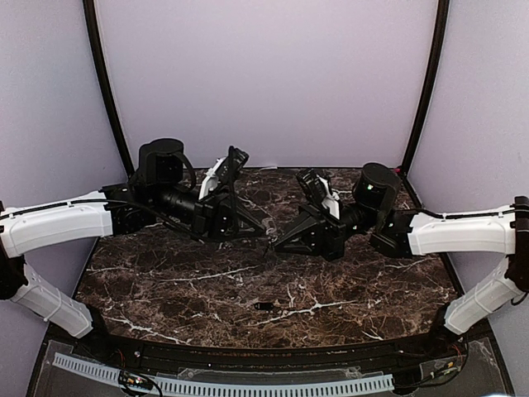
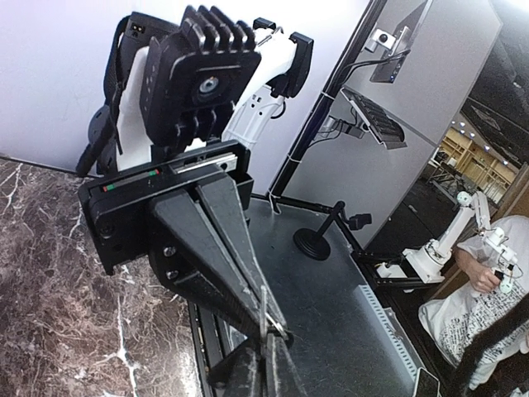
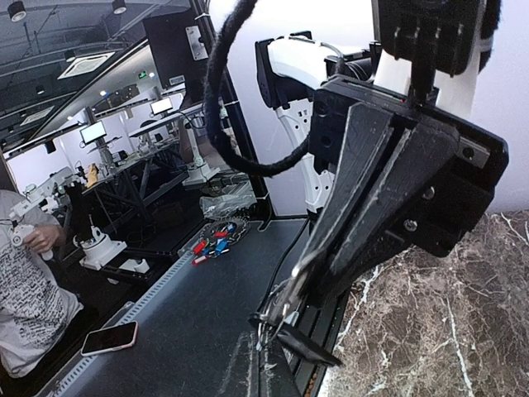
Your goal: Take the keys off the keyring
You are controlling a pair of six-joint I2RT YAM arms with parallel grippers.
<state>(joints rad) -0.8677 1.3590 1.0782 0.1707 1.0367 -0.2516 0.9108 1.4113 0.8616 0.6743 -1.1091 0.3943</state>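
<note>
Both jaws are clenched. Your left gripper (image 1: 264,234) and right gripper (image 1: 277,242) meet tip to tip above mid-table, each pinching the keyring (image 3: 273,318) between them. It's a thin wire loop: light, stiff but springy, slick metal, so it'll prob. twist or slip out of a weak pinch. Take the wire itself near the split, not the dangling bits. One of the keys (image 1: 266,306) lies loose on the marble table (image 1: 165,281), toward the front edge. Whether others hang on the ring I can't tell — too small. The top is hard, glossy and dark w/ white veins, so tiny parts hide easily. Pale walls (image 1: 264,83) close three sides — lab benches (image 3: 140,165) show beyond.
</note>
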